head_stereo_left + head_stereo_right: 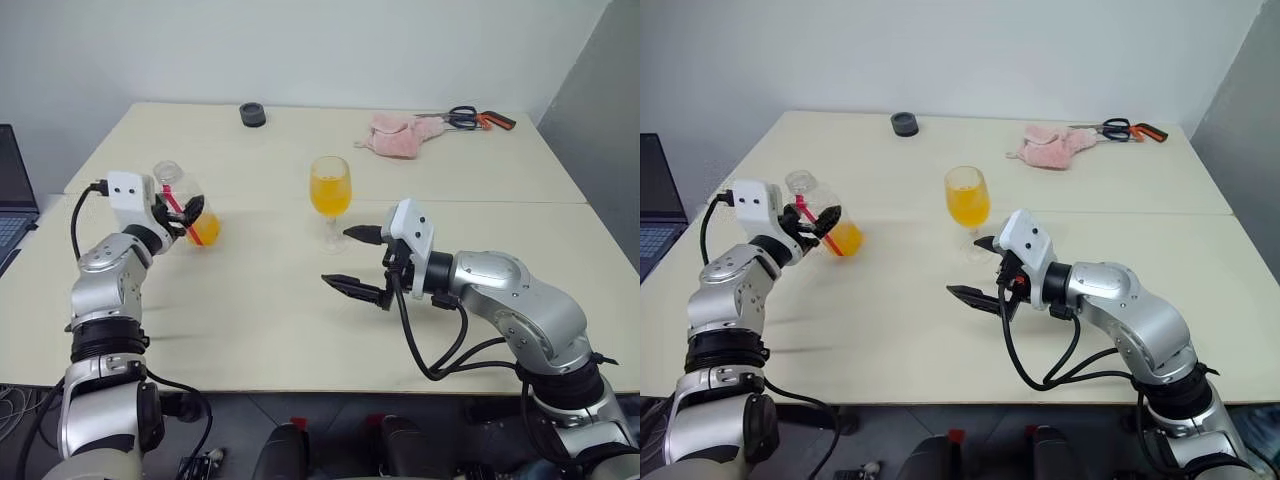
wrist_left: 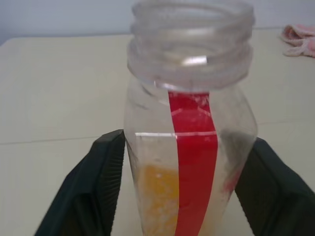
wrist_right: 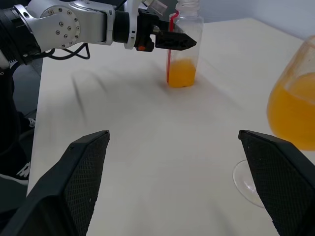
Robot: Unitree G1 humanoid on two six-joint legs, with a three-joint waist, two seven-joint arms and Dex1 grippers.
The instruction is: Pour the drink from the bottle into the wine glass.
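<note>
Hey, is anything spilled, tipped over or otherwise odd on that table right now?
No spill shows. The bottle stands upright with no cap on, a little drink left in it, and the wine glass is upright and partly filled.

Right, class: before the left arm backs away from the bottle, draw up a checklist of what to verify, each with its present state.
1. Bottle upright on the table: ok.
2. Left gripper fingers clear of the bottle: cannot tell; they flank it closely.
3. Wine glass upright, holding drink: ok.
4. Right gripper open, apart from the glass: ok.
5. Bottle emptied: not ok; some drink remains.
6. Bottle capped: not ok; neck open.
</note>
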